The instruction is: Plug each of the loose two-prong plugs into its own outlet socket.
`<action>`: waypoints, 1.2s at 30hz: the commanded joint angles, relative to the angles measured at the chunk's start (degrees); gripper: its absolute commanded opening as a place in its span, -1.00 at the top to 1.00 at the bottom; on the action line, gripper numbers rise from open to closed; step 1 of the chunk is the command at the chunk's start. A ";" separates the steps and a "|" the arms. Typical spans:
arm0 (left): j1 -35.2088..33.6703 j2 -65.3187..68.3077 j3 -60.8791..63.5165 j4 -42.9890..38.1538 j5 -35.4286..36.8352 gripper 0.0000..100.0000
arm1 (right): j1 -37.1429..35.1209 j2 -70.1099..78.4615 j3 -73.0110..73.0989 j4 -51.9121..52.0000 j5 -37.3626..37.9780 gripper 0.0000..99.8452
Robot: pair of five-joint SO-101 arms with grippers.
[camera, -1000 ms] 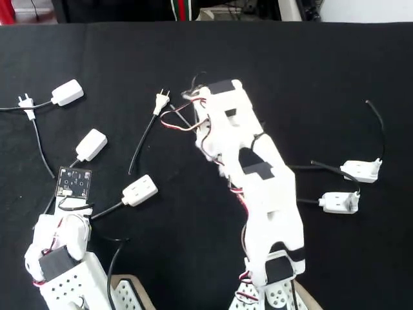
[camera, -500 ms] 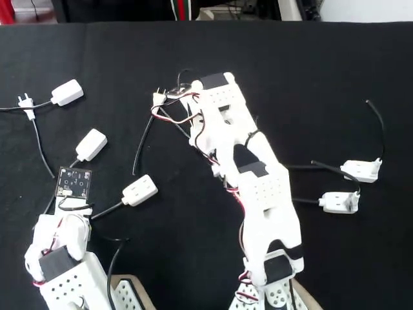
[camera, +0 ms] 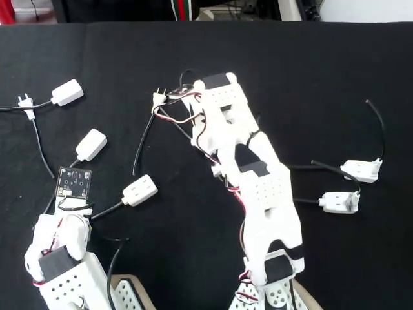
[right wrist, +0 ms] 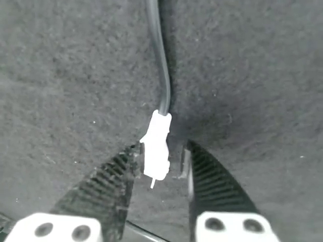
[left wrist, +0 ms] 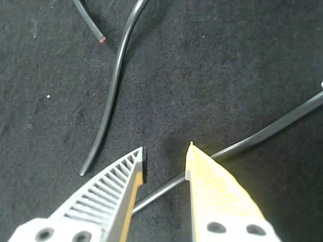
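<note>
**Right arm swung over the loose plug, fingers straddling it**

Swinging left and toward the far side over the last second, the right arm (camera: 258, 187) now has its tip above the plug (camera: 157, 97). The plug and its cord (camera: 143, 139) have shifted slightly left with it. The left arm (camera: 58, 252) has kept still at the near left corner.

The right gripper (right wrist: 160, 151) stands apart, one finger on each side of the plug and not clamped on it. The left gripper (left wrist: 165, 150) is also spread, low over the cloth, with a black cable (left wrist: 242, 141) passing under the gap.

Broad bare cloth lies between the plug and the table's far edge (camera: 258, 23), and more to the far right. Black cloth (camera: 322, 77) covers the whole table; odd gear sits beyond the far edge.

The plug lies flat, long axis roughly near-to-far, prongs toward the far side and cord trailing toward the near side. Three white sockets (camera: 140, 190) (camera: 91, 144) (camera: 67, 92) lie to its left and two more (camera: 360, 170) (camera: 339, 202) well apart at the right. A second plug (camera: 26, 102) rests by the left edge.
</note>
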 commanded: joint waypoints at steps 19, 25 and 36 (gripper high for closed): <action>0.40 -0.53 0.31 0.26 -0.70 0.71 | -0.53 -0.40 15.25 -7.47 -3.60 0.80; 0.40 -0.53 0.31 0.26 -0.70 0.71 | -2.20 -0.40 15.78 -7.30 -5.80 0.84; 0.40 -0.53 0.31 0.26 -0.70 0.71 | -6.33 -0.75 13.58 -5.10 -8.18 0.97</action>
